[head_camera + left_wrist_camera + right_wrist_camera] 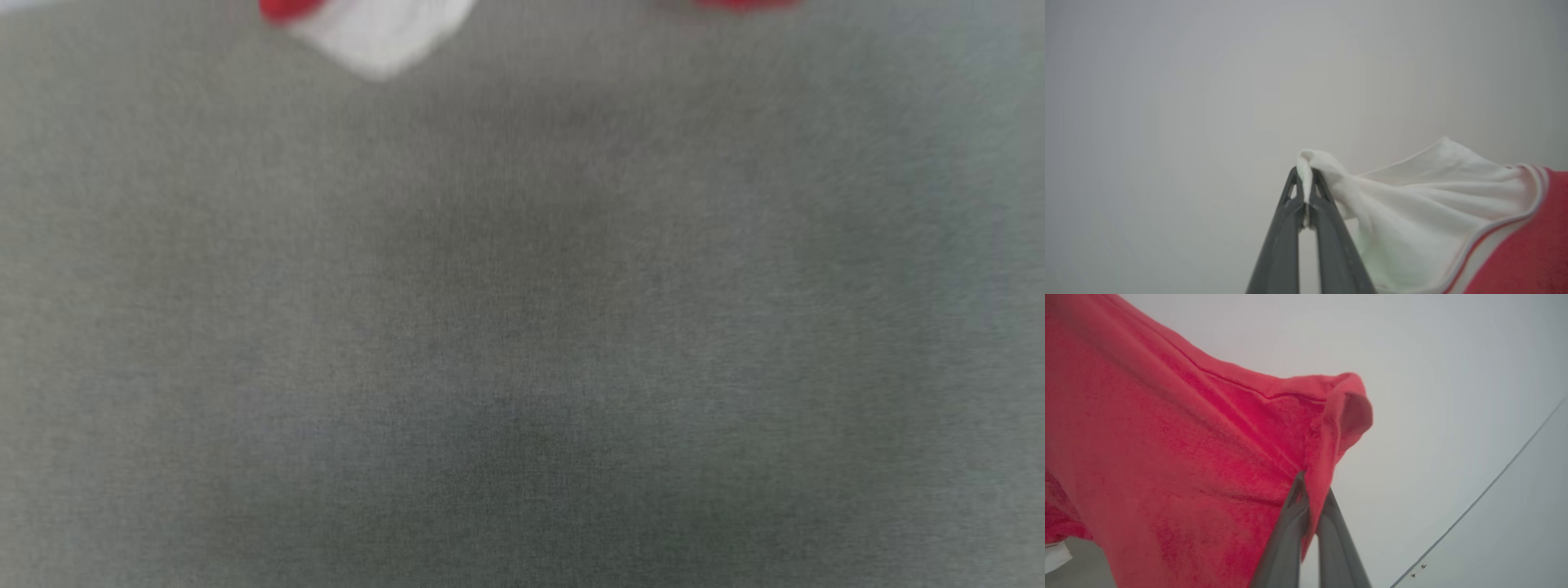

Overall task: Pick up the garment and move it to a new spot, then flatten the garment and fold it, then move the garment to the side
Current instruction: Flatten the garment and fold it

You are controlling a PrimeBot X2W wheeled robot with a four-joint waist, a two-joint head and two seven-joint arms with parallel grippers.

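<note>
Grey woven surface (522,327) takes up most of the head view. It's blurred, with a soft darker patch down the middle.

The garment (1167,449) is held by both claws, one at each end. In the head view only bits of it show along the far edge:
- a white sleeve corner (375,37), far and left of centre, with a red scrap touching its left side
- a thin red sliver (743,4) at far right

Can't tell from that view whether any cloth touches the surface.

Right wrist view: the red body panel hangs in a big sheet across the left and middle, against a pale blank background. A seam runs diagonally to a folded-over hem corner (1349,400) at the top. A scrap of white shows at the lower left edge.

Left wrist view: the white sleeve (1412,204) fans out to the right, creased toward the pinch point. The red-white striped trim (1494,232) separates it from the red body in the lower right corner.

Left claw (1305,175) is clenched on the bunched edge of the white sleeve. The dark fingers meet at the tips, and a nub of cloth sticks out past them.

Right claw (1312,486) is clenched on the red hem just below that folded corner, with the cloth pinched between the two fingers.

Smallest item — a thin dark line (1486,490) crosses the pale background at lower right of the right wrist view, with a couple of tiny specks near its low end. Too small to identify.
</note>
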